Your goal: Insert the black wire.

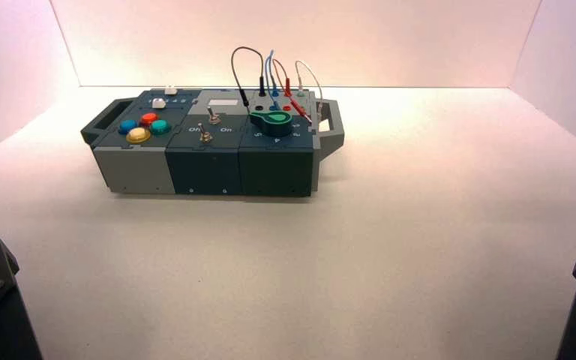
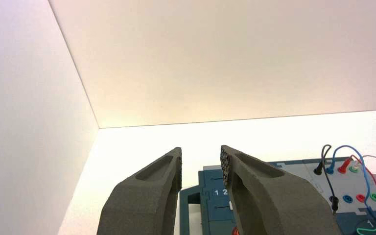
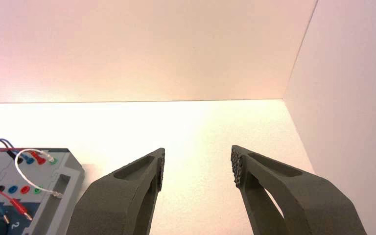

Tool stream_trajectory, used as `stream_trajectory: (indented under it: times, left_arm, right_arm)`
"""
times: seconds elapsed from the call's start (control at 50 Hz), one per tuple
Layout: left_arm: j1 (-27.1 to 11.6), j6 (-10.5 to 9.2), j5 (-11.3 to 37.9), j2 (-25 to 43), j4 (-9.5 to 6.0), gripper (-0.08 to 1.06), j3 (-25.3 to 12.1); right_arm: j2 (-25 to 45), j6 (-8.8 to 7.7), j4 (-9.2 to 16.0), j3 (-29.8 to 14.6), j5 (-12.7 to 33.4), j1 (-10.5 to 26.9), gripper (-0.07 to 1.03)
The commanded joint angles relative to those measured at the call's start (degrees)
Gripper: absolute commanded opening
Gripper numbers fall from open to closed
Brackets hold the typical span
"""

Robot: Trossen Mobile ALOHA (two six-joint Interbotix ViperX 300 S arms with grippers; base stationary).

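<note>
The black wire [image 1: 235,66] arches over the back right part of the box [image 1: 210,161]. One of its plugs [image 1: 262,87] stands in the far row of sockets. The other plug [image 1: 245,99] rests beside the near row, and I cannot tell if it is seated. The left wrist view shows the black wire [image 2: 327,172] beside the blue, red and white wires. My left gripper [image 2: 200,160] is open, empty and well short of the box. My right gripper [image 3: 197,162] is open over bare table, to the right of the box [image 3: 63,196]. Both arms sit parked at the near corners.
On the box are a green knob [image 1: 274,120], two toggle switches [image 1: 208,125] and coloured buttons [image 1: 142,127]. A blue wire [image 1: 271,71], a red wire [image 1: 294,96] and a white wire [image 1: 311,79] crowd the same socket panel. White walls enclose the table on three sides.
</note>
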Motion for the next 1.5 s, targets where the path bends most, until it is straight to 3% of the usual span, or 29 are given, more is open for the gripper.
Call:
stream_trajectory:
  times: [0.02, 0.3, 0.72, 0.92, 1.02, 1.16, 1.3, 1.38, 1.5]
  left_arm:
    - [0.0, 0.26, -0.3, 0.4, 0.18, 0.44, -1.0]
    - [-0.5, 0.18, 2.4, 1.0, 0.18, 0.44, -1.4]
    - [-5.4, 0.26, 11.0, 2.2, 0.18, 0.44, -4.8]
    - [-6.8, 0.53, 15.9, 1.7, 0.18, 0.44, -6.2]
    - [-7.3, 2.02, 20.4, 2.0, 0.18, 0.44, -7.2]
    - [-8.3, 3.78, 23.3, 1.8, 0.18, 0.44, -8.2]
    - [-10.5, 4.39, 25.4, 1.3, 0.18, 0.44, -9.8]
    - [-11.0, 4.92, 28.4, 2.1, 0.18, 0.44, -11.2]
    - [-11.6, 5.10, 29.7, 3.0, 0.18, 0.45, -11.9]
  right_arm:
    - [0.2, 0.00, 0.1, -2.0, -0.4, 0.4, 0.71]
    - [-0.4, 0.09, 0.6, -2.2, 0.8, 1.4, 0.71]
    - [3.4, -1.76, 0.5, -8.2, 14.0, 20.7, 0.71]
    - [5.4, -1.76, 0.6, -10.0, 18.0, 24.1, 0.71]
    - [5.4, -1.85, 0.7, -11.2, 20.9, 25.2, 0.71]
    - [5.8, -2.29, 0.7, -13.8, 24.9, 30.2, 0.71]
    - [8.1, -3.43, 0.8, -16.3, 26.9, 35.2, 0.71]
    - [10.2, -3.87, 1.7, -18.4, 27.6, 36.3, 0.71]
    - [13.1, -5.89, 3.1, -21.3, 29.8, 36.4, 0.71]
